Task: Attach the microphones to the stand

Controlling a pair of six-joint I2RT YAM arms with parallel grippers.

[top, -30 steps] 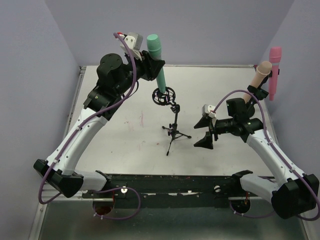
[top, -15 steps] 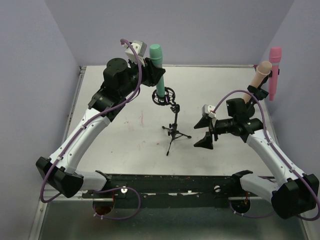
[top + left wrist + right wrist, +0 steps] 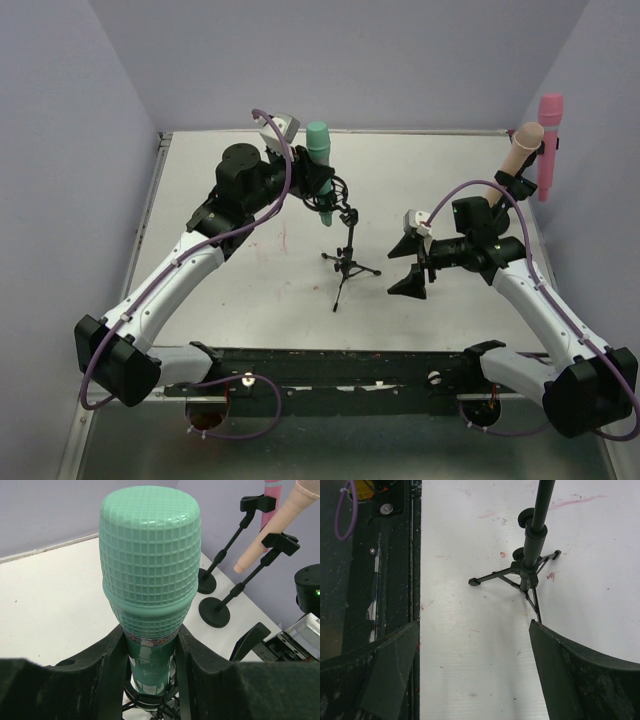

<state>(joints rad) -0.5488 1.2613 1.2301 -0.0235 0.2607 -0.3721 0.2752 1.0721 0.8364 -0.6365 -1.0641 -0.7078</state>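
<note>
My left gripper is shut on the teal microphone, held upright with its lower end inside the ring holder of the black tripod stand. In the left wrist view the teal microphone fills the middle, its handle between both fingers and passing down through the ring. The pink microphone and the peach microphone sit clipped in two stands at the far right. My right gripper is open and empty, right of the tripod stand.
Two round stand bases rest on the white table by the right wall. The black front rail runs along the table's near edge, with purple cable beyond it. Lilac walls close in the back and sides.
My left gripper has come down and to the right with the teal microphone, sinking its lower end deeper into the stand's ring. The right arm has not moved.
</note>
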